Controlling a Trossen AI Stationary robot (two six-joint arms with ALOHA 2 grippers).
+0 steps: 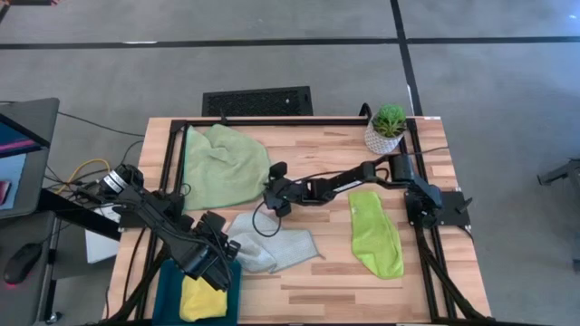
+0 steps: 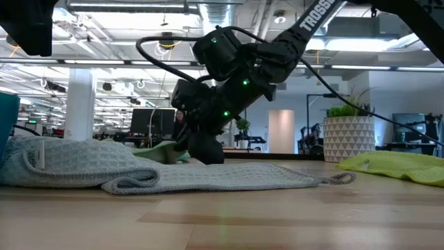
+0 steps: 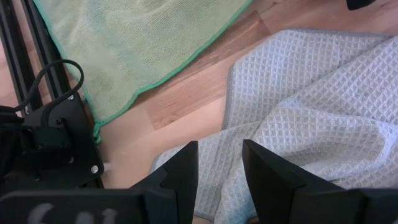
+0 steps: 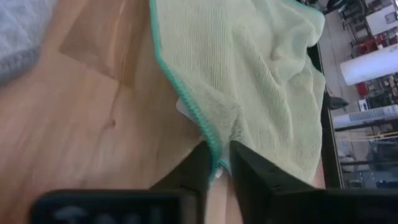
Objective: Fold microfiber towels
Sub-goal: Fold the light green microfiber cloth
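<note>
A sage green towel point(image 1: 225, 163) lies rumpled at the table's far left. My right gripper point(image 4: 217, 163) reaches across from the right and is closing on its green-hemmed right edge. A pale grey waffle towel point(image 1: 276, 249) lies spread in the near middle. My left gripper point(image 3: 219, 171) hangs open above the grey towel's left part, touching nothing. A lime green towel point(image 1: 376, 235) lies folded long at the right. A yellow towel point(image 1: 201, 299) sits in the teal bin point(image 1: 168, 290) at the near left. My right gripper is closing on the sage green towel's hemmed edge point(image 4: 208, 134) between its two fingers, on the towel's right side near its near corner. The fingers slant down at it from the table's right. The towel lies slack on the table.
A potted plant point(image 1: 388, 127) in a white pot stands at the far right. A dark metal frame point(image 1: 299, 120) runs round the tabletop. Bare wood shows along the near edge point(image 1: 362, 299) and between the grey and lime towels.
</note>
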